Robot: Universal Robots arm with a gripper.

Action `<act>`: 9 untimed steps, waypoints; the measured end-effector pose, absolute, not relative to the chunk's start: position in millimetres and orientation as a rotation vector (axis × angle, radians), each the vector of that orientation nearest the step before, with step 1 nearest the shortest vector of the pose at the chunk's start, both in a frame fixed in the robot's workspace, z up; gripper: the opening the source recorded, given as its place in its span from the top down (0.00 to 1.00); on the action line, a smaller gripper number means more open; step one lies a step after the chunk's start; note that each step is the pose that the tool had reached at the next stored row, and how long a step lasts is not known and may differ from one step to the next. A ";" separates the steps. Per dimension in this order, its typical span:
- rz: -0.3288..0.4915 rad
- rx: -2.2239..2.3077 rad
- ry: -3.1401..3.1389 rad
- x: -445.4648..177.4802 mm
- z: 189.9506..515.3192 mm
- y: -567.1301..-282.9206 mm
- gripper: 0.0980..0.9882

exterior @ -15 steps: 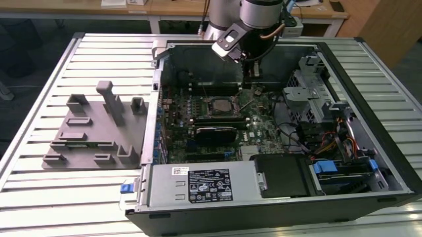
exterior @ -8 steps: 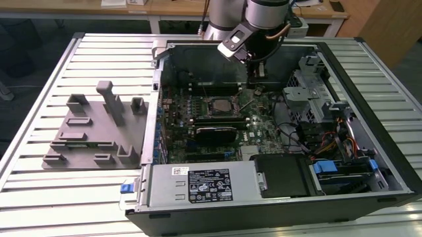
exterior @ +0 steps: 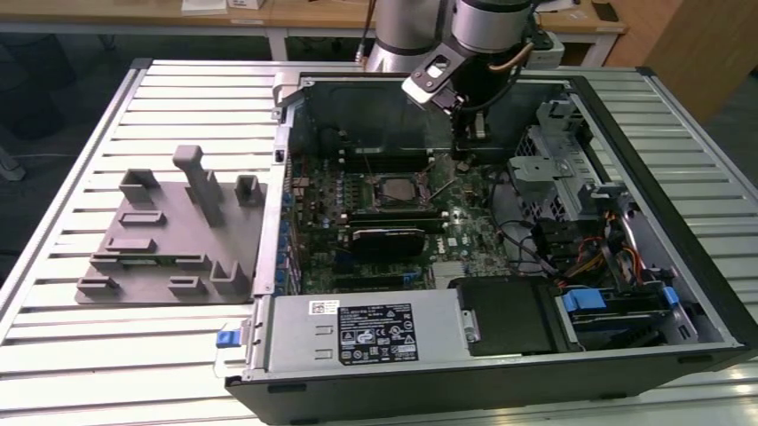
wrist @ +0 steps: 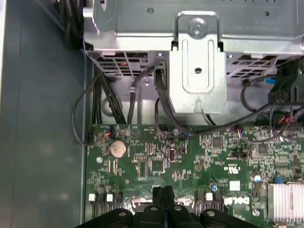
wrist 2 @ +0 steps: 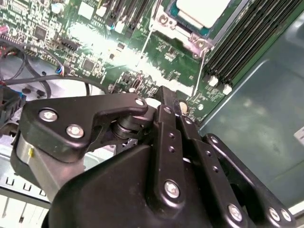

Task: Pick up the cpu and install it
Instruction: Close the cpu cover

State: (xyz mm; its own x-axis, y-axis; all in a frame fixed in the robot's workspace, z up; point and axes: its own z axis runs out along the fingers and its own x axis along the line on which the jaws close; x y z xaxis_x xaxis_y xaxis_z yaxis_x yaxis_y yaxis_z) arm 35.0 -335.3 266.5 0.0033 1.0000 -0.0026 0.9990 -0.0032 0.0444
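Open case [exterior: 275, 266] lies on the slatted bench [exterior: 95, 355], with the board [exterior: 480, 226] facing up. My arm reaches in from the far side. My end effector [exterior: 463, 158] hangs inside the case, low over the board and just to the exterior view's right of the socket. In the first wrist view the end effector [wrist: 164, 194] is clenched, its two fingers pressed flat together over the green board [wrist: 156, 166]. I cannot tell whether the tips touch the board. The cpu [exterior: 395, 188] sits in the socket near the middle of the board, apart from my fingers. In the second wrist view the cpu [wrist 2: 202, 10] shows as a pale silver square lying flat inside the socket frame. A thin metal lever [wrist 2: 200, 71] runs alongside that frame, and dark memory slots [wrist 2: 247, 38] run beside it. In the first wrist view a round coin cell [wrist: 118, 148] lies on the board and a finned heatsink [wrist: 285, 202] sits at its edge. A metal bracket [wrist: 197, 71] stands beyond the board, with black cables trailing beneath it. A grey fixture [exterior: 166, 235] with upright blocks stands on the bench at the exterior view's left, right beside the case. A power supply [exterior: 355, 333] fills the near side of the case.
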 end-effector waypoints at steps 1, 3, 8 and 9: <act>0.046 2.201 2.194 43.3 264.6 -334.9 0.99; 0.046 2.201 2.194 43.6 256.3 -335.0 0.99; 0.046 2.201 2.194 43.6 247.8 -335.0 0.99; 0.046 2.201 2.194 43.6 247.0 -335.0 0.99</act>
